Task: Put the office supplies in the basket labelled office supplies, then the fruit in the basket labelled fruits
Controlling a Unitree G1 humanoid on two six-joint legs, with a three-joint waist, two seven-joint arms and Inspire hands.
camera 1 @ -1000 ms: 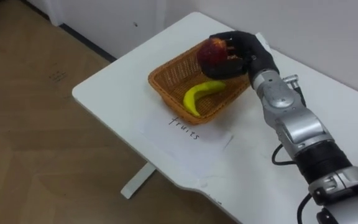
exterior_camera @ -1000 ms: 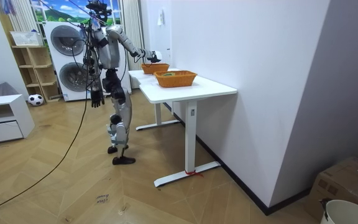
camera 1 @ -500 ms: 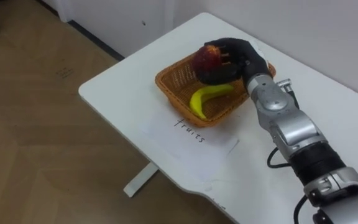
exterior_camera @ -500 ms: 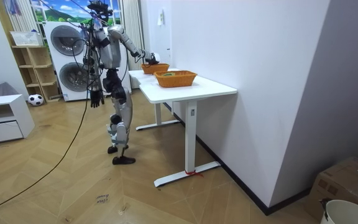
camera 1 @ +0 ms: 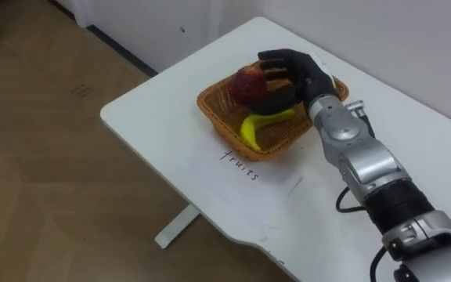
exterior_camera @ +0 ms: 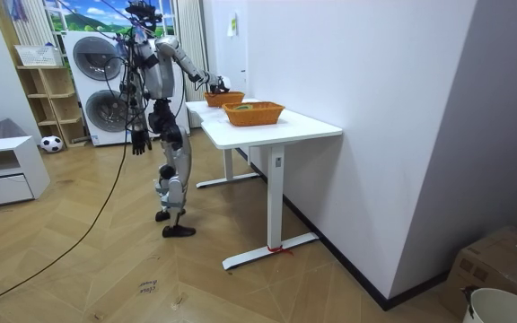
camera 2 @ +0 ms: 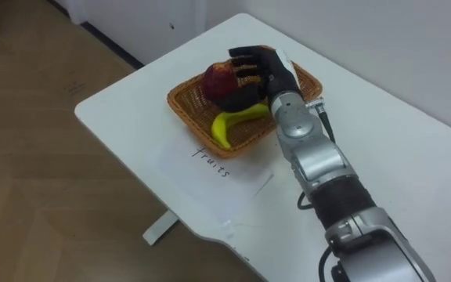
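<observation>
The robot's right arm reached forward from the lower right over the white counter (camera 1: 171, 117). Just in front of the basket a sheet of paper (camera 1: 237, 178) with a handwritten word lay flat on the counter. Beyond it stood a woven basket (camera 1: 216, 107), near the counter's left end. A yellow banana (camera 1: 255, 127) lay inside it, towards the near side. Above the banana, the right hand (camera 1: 304, 74) was over the basket with its fingers only partly open. A red apple (camera 1: 247, 84) sat against the fingertips and the thumb, low over the basket's far left part. I could not tell whether the apple already rested on the basket's bottom.

In the room view the robot stood upright at the counter's side. Its left hand (exterior_camera: 137, 144) hung beside its leg, too small to read. A second basket (exterior_camera: 253, 113) stood on the nearer stretch of the counter, and a washing machine (exterior_camera: 97, 67) stood behind the robot.
</observation>
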